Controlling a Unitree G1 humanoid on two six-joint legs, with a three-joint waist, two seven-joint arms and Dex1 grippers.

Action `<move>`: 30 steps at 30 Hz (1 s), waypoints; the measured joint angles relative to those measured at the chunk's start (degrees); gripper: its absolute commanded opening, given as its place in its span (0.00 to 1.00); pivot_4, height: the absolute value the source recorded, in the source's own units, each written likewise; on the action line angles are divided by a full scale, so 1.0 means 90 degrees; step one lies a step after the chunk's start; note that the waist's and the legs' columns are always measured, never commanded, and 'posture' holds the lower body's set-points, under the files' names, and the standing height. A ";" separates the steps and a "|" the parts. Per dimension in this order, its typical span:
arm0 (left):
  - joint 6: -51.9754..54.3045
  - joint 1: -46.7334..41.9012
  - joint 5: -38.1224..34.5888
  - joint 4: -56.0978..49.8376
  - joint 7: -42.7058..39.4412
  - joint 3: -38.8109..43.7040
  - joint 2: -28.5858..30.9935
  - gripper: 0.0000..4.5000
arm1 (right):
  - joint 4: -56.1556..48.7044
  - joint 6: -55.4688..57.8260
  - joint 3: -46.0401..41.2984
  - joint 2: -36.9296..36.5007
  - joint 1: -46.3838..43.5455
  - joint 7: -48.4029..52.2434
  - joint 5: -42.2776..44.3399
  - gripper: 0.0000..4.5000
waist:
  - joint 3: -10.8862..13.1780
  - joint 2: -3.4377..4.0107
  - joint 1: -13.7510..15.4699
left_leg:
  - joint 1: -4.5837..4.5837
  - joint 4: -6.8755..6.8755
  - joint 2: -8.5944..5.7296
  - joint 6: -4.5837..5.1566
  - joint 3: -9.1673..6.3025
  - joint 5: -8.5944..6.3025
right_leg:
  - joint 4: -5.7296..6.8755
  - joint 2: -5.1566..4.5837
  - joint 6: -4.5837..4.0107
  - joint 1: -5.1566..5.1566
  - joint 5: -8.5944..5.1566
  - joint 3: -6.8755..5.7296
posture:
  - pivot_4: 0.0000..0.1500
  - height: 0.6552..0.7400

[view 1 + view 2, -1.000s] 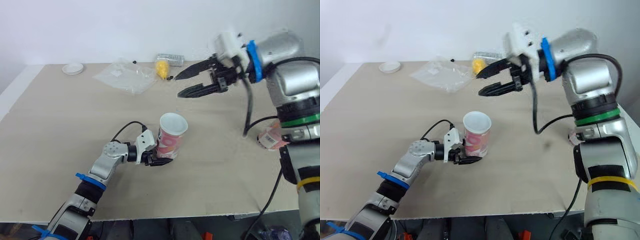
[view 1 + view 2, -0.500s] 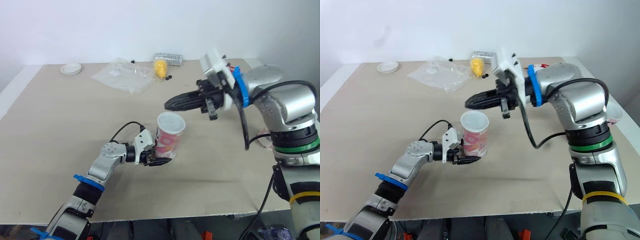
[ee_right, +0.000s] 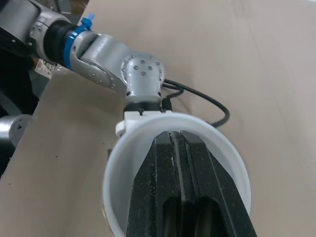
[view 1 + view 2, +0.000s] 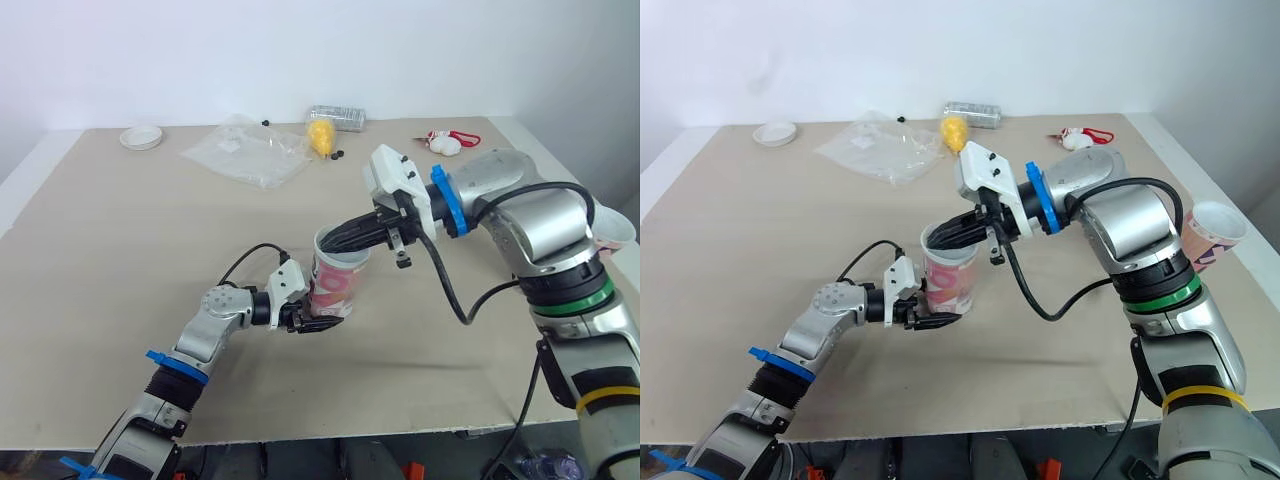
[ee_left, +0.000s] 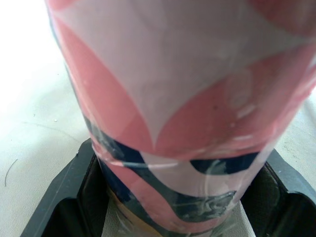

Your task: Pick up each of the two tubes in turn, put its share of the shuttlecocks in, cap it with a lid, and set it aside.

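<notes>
Left tool [image 4: 320,322] clamped on tube [image 4: 338,283]; right tool [image 4: 332,243] pressed together inside its mouth; beige table [image 4: 120,250], white wall [image 4: 200,60].

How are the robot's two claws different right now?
The left claw grips the tube from outside, low down; the right claw pokes into its open top. The left claw reaches in flat along the table; the right claw slants down from above. Both have black fingers and meet at the same tube.
</notes>
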 measured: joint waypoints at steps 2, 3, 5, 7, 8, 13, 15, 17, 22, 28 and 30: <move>0.0006 0.0006 0.0000 -0.0010 0.0003 0.0001 0.0000 0.73 | 0.0011 -0.0057 0.0024 -0.0020 -0.0002 0.0087 -0.0077 0.02 | 0.0000 0.0000 0.0000 | 0.0000 0.0000 0.0000 0.0000 0.0000 0.0000 | 0.0000 0.0000 0.0000 0.0000 -0.0001 0.0000 | 1.00 1.00; 0.0009 0.0009 0.0001 -0.0013 0.0005 0.0001 0.0002 0.73 | 0.0010 -0.0091 0.0054 -0.0031 -0.0003 0.0112 -0.0121 0.02 | 0.0000 0.0000 0.0000 | 0.0001 -0.0001 0.0000 0.0000 0.0000 -0.0001 | 0.0000 0.0000 0.0000 0.0000 -0.0001 0.0000 | 1.00 1.00; 0.0016 0.0009 0.0006 -0.0013 0.0010 0.0001 0.0003 0.73 | 0.0011 -0.0161 0.0092 -0.0032 -0.0013 0.0165 -0.0220 0.02 | -0.0002 0.0000 0.0000 | 0.0002 -0.0001 0.0000 -0.0001 0.0000 -0.0001 | 0.0000 0.0000 -0.0001 0.0001 -0.0001 0.0000 | 1.00 1.00; 0.0019 0.0009 0.0013 -0.0010 0.0025 0.0000 0.0007 0.73 | 0.0013 -0.0258 0.0155 -0.0036 -0.0039 0.0223 -0.0327 0.02 | -0.0006 0.0000 0.0000 | 0.0004 0.0000 0.0000 -0.0001 0.0000 -0.0001 | 0.0000 0.0000 -0.0001 0.0002 -0.0001 0.0000 | 1.00 1.00; 0.0020 0.0010 0.0014 -0.0007 0.0036 -0.0001 0.0007 0.73 | 0.0017 -0.0320 0.0175 -0.0037 -0.0045 0.0241 -0.0384 0.02 | -0.0009 -0.0001 0.0000 | 0.0005 0.0000 0.0000 -0.0001 0.0000 -0.0001 | 0.0000 0.0000 -0.0001 0.0002 -0.0001 0.0000 | 1.00 1.00; 0.0023 0.0010 0.0021 0.0027 0.0070 -0.0006 0.0008 0.73 | 0.0080 -0.0665 0.0264 -0.0037 -0.0059 0.0390 -0.0650 0.02 | -0.0029 -0.0006 -0.0004 | 0.0011 0.0000 0.0001 -0.0003 0.0000 -0.0002 | 0.0000 0.0000 -0.0001 0.0005 -0.0001 0.0000 | 1.00 1.00; 0.0033 0.0011 0.0021 0.0028 0.0081 -0.0006 0.0010 0.73 | 0.0111 -0.0773 0.0284 -0.0028 -0.0068 0.0425 -0.0732 0.02 | -0.0032 -0.0006 -0.0007 | 0.0012 0.0000 0.0001 -0.0003 0.0000 -0.0002 | 0.0000 0.0000 -0.0001 0.0006 0.0000 0.0000 | 1.00 1.00; 0.0048 0.0013 0.0020 0.0029 0.0091 -0.0006 0.0012 0.73 | 0.0184 -0.0906 0.0337 -0.0019 -0.0119 0.0490 -0.0826 0.02 | -0.0036 -0.0006 -0.0011 | 0.0015 0.0000 0.0001 -0.0003 0.0000 -0.0002 | 0.0000 0.0000 -0.0001 0.0008 0.0000 0.0000 | 1.00 1.00; 0.0070 0.0017 0.0020 0.0038 0.0112 -0.0005 0.0016 0.73 | 0.0337 -0.1201 0.0455 0.0022 -0.0198 0.0575 -0.1072 0.02 | -0.0046 -0.0010 -0.0015 | 0.0025 -0.0001 0.0001 -0.0005 0.0000 -0.0003 | 0.0000 0.0000 -0.0001 0.0011 0.0000 0.0000 | 1.00 1.00; 0.0070 0.0017 0.0020 0.0048 0.0106 -0.0005 0.0025 0.73 | 0.0397 -0.1122 0.0477 0.0160 -0.0239 0.0623 -0.1161 0.02 | -0.0051 -0.0012 -0.0016 | 0.0032 -0.0007 0.0002 -0.0007 0.0000 -0.0004 | 0.0000 0.0000 -0.0003 0.0012 0.0000 0.0000 | 1.00 1.00; 0.0069 0.0016 0.0020 0.0056 0.0106 -0.0005 0.0026 0.73 | 0.0400 -0.1079 0.0479 0.0192 -0.0255 0.0642 -0.1207 0.02 | -0.0054 -0.0012 -0.0016 | 0.0034 -0.0008 0.0002 -0.0007 0.0000 -0.0004 | 0.0000 0.0000 -0.0004 0.0012 0.0000 0.0000 | 1.00 1.00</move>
